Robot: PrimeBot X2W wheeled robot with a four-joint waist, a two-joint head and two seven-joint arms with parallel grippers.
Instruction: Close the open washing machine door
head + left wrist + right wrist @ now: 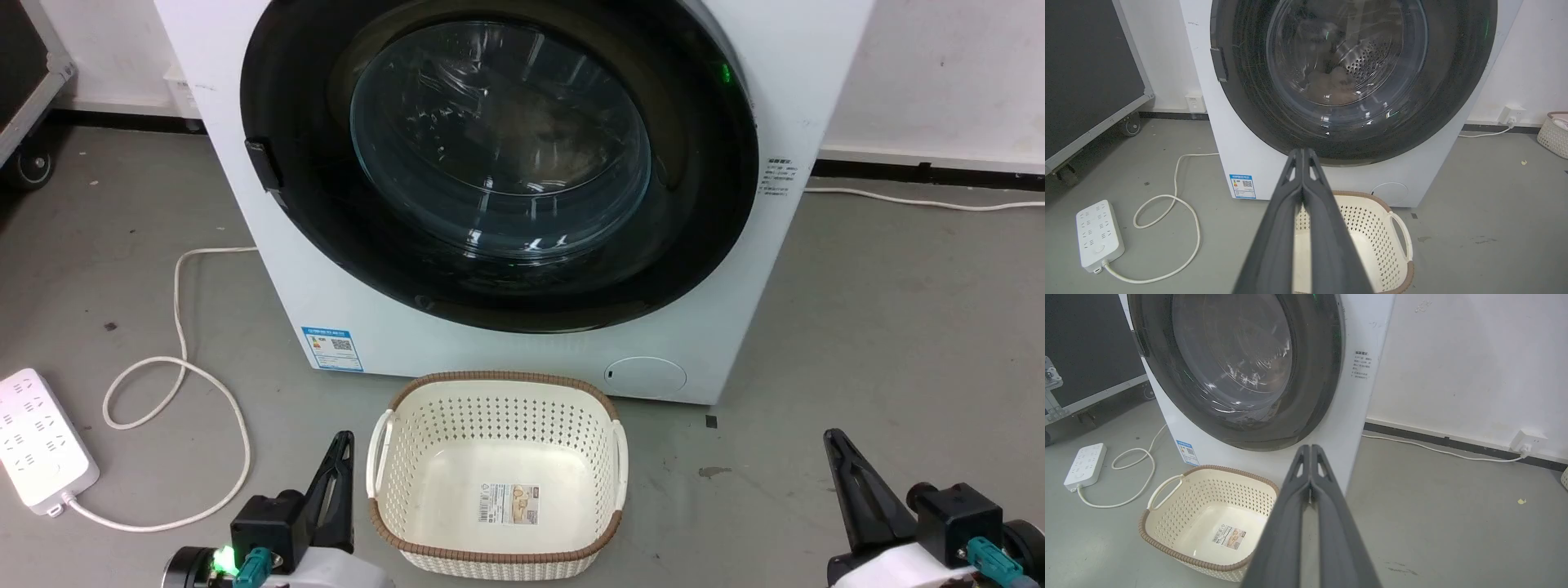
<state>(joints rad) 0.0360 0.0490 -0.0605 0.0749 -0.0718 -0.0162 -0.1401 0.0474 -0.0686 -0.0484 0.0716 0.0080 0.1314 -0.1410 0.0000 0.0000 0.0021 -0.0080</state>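
Door seated against the washer front, both grippers clear of it

The washing machine door [506,163] lies flat in the porthole of the washing machine [735,327], with its wide black rim against the white panel all round. Whether the latch has caught cannot be told. The glass window [500,139] bulges at the door's centre, and a small dark tab [263,167] sits on the rim at 9 o'clock.

Judged from its build, the door is rigid and fairly heavy, and swings as one piece on a hinge that is hidden here, probably at 3 o'clock. The glossy rim looks slippery and offers no edge for pinching, so it suits a push rather than a grasp. The best place to press is the rim near the tab at 9 o'clock, farthest from the presumed hinge. The glass is the part to avoid.

A blue label [331,349] sits on the panel at 7 o'clock from the door. At 6 o'clock a cream basket [498,380] stands on the floor just before the washer. A white power strip [37,441] lies at 8 o'clock, well apart.

The left gripper [341,445] and the right gripper [833,437] flank the basket. Each has its fingers pressed together and holds nothing.
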